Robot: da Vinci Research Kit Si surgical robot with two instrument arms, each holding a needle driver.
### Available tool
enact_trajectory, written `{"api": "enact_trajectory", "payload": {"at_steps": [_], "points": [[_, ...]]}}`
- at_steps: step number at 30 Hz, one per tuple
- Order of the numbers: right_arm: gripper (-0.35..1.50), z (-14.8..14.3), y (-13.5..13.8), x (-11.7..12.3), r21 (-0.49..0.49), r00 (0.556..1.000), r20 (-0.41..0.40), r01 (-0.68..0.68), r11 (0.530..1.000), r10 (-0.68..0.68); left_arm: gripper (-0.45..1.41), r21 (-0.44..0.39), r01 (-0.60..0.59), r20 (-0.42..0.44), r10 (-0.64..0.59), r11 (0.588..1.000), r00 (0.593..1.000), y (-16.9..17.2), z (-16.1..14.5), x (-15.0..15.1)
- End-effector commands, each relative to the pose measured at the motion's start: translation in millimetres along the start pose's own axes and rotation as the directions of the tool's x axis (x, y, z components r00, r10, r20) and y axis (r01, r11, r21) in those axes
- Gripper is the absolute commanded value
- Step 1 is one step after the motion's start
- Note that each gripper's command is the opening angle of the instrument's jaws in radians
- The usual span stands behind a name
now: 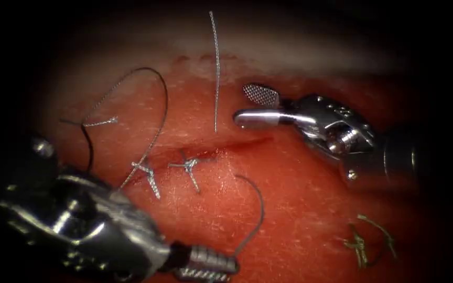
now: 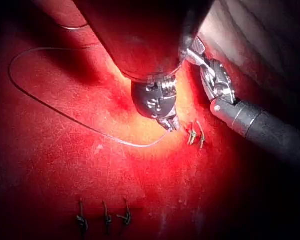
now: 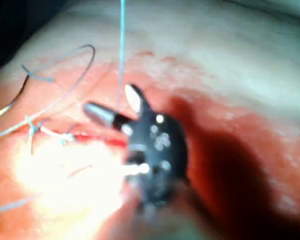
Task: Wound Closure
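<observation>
Nearest me, left tool (image 1: pixel 205 264) grips the thread (image 1: pixel 252 217) below the cut (image 1: pixel 226 148); two knots (image 1: pixel 187 166) tied, right tool (image 1: pixel 258 107) open, cut's right stretch unstitched.

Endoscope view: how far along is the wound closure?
Done: two knotted stitches sit across the cut's left part. In hand: the left tool, jaws shut, holds the thread, which curves from the jaws to the tissue by the cut; the right tool is open and holds nothing. Left: the cut to the stitches' right remains unstitched.
</observation>
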Motion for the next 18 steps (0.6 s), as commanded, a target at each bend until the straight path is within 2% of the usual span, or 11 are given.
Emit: {"api": "enact_trajectory", "payload": {"at_steps": [1, 5, 6, 11, 15, 18], "points": [[1.31, 0.6, -0.1, -0.7, 0.002, 1.000, 0.000, -0.001, 1.000, 0.001, -0.35, 0.000, 0.054, -0.001, -0.054, 0.999, 0.999, 0.5, 0.9, -0.3], [1.31, 0.5, -0.1, -0.8, 0.002, 1.000, 0.000, -0.001, 1.000, 0.001, -0.35, 0.017, 0.126, -0.014, -0.126, 0.992, 0.992, 0.2, 1.3, -0.6], [1.31, 0.5, -0.2, -0.7, 0.002, 1.000, 0.001, -0.001, 1.000, 0.001, -0.35, 0.032, 0.201, -0.036, -0.200, 0.979, 0.979, 0.0, 1.5, -0.9], [1.36, 0.2, -0.5, -0.5, 0.003, 1.000, 0.003, -0.004, 1.000, 0.004, -0.35, 0.055, 0.248, -0.050, -0.246, 0.967, 0.968, -0.7, 1.1, -1.9], [1.16, -1.1, -1.9, -0.1, 0.148, 0.997, 0.080, -0.014, 0.989, 0.002, -0.35, 0.072, 0.246, -0.047, -0.243, 0.967, 0.969, -1.6, 0.6, -4.0], [1.18, -2.5, -3.4, 1.1, 0.193, 0.994, 0.102, 0.006, 0.981, -0.026, -0.35, 0.080, 0.241, -0.039, -0.239, 0.967, 0.970, -1.7, 0.2, -5.5]]}}
